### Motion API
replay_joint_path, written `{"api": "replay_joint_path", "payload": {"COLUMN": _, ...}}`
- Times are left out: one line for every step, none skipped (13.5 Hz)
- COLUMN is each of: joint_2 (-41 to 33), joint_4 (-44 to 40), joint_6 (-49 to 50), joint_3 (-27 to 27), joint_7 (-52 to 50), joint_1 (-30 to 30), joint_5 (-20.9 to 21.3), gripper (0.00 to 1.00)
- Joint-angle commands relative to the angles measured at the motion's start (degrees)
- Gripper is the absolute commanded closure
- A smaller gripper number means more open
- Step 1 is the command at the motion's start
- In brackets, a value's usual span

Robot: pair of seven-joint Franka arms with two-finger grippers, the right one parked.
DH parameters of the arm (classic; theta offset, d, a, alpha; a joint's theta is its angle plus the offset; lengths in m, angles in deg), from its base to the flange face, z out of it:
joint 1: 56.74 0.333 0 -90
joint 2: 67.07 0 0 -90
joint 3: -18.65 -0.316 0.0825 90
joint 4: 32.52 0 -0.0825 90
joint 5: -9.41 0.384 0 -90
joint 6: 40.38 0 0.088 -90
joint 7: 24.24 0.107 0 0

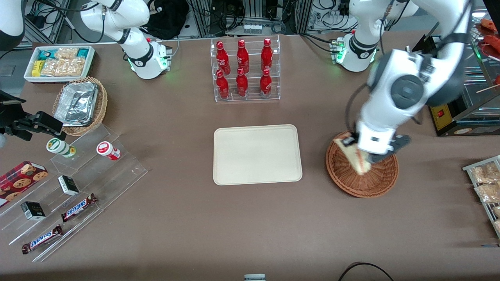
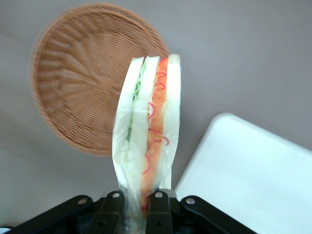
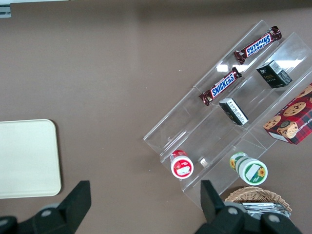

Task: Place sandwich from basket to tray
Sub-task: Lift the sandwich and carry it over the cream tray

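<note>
While jaws grip, sandwich (image 2: pixel 148 131) points away from tray.

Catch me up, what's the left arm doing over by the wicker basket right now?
The left arm's claw is shut on the sandwich, a wrapped wedge held upright by its narrow end. It is lifted clear of the reddish-brown basket, which shows nothing else inside in the wrist view. The cream tray lies beside the basket, toward the parked arm's end of the table, with nothing on it yet. The carry across to it is what remains.
</note>
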Motion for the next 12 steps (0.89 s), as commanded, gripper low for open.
{"api": "replay_joint_path", "payload": {"joint_2": 5.58, "joint_4": -4.83, "joint_6": 0.80, "joint_3": -0.24, "joint_7": -2.25, "joint_1": -7.87, "joint_5": 1.00, "gripper": 0.94}}
{"api": "replay_joint_path", "payload": {"joint_2": 8.04, "joint_4": -6.59, "joint_6": -0.15, "joint_3": -0.24, "joint_7": -2.26, "joint_1": -10.25, "joint_5": 0.65, "gripper": 0.94}}
{"api": "replay_joint_path", "payload": {"joint_2": 10.41, "joint_4": -8.35, "joint_6": -2.43, "joint_3": -0.24, "joint_7": -2.43, "joint_1": -12.19, "joint_5": 0.65, "gripper": 0.93}}
{"api": "replay_joint_path", "payload": {"joint_2": 12.79, "joint_4": -9.23, "joint_6": -4.97, "joint_3": -0.24, "joint_7": -2.95, "joint_1": -14.56, "joint_5": 1.08, "gripper": 0.92}}
{"api": "replay_joint_path", "payload": {"joint_2": 14.90, "joint_4": -9.76, "joint_6": -6.56, "joint_3": -0.33, "joint_7": -3.22, "joint_1": -16.84, "joint_5": 1.26, "gripper": 0.92}}
{"api": "replay_joint_path", "payload": {"joint_2": 16.92, "joint_4": -10.73, "joint_6": -7.89, "joint_3": -0.33, "joint_7": -2.96, "joint_1": -18.69, "joint_5": 1.52, "gripper": 0.92}}
{"api": "replay_joint_path", "payload": {"joint_2": 18.77, "joint_4": -11.43, "joint_6": -8.59, "joint_3": -0.33, "joint_7": -2.87, "joint_1": -20.10, "joint_5": 2.05, "gripper": 0.92}}
{"api": "replay_joint_path", "payload": {"joint_2": 20.35, "joint_4": -11.96, "joint_6": -9.21, "joint_3": -0.33, "joint_7": -2.87, "joint_1": -21.25, "joint_5": 3.36, "gripper": 0.92}}
{"api": "replay_joint_path", "payload": {"joint_2": 21.85, "joint_4": -12.66, "joint_6": -9.57, "joint_3": -0.33, "joint_7": -2.87, "joint_1": -21.61, "joint_5": 4.67, "gripper": 0.92}}
{"api": "replay_joint_path", "payload": {"joint_2": 23.34, "joint_4": -13.98, "joint_6": -9.57, "joint_3": -0.24, "joint_7": -2.70, "joint_1": -22.40, "joint_5": 5.47, "gripper": 0.92}}
{"api": "replay_joint_path", "payload": {"joint_2": 24.92, "joint_4": -15.38, "joint_6": -9.66, "joint_3": -0.33, "joint_7": -2.69, "joint_1": -23.53, "joint_5": 5.65, "gripper": 0.92}}
{"api": "replay_joint_path", "payload": {"joint_2": 26.77, "joint_4": -17.14, "joint_6": -9.57, "joint_3": -0.33, "joint_7": -2.69, "joint_1": -23.89, "joint_5": 5.66, "gripper": 0.92}}
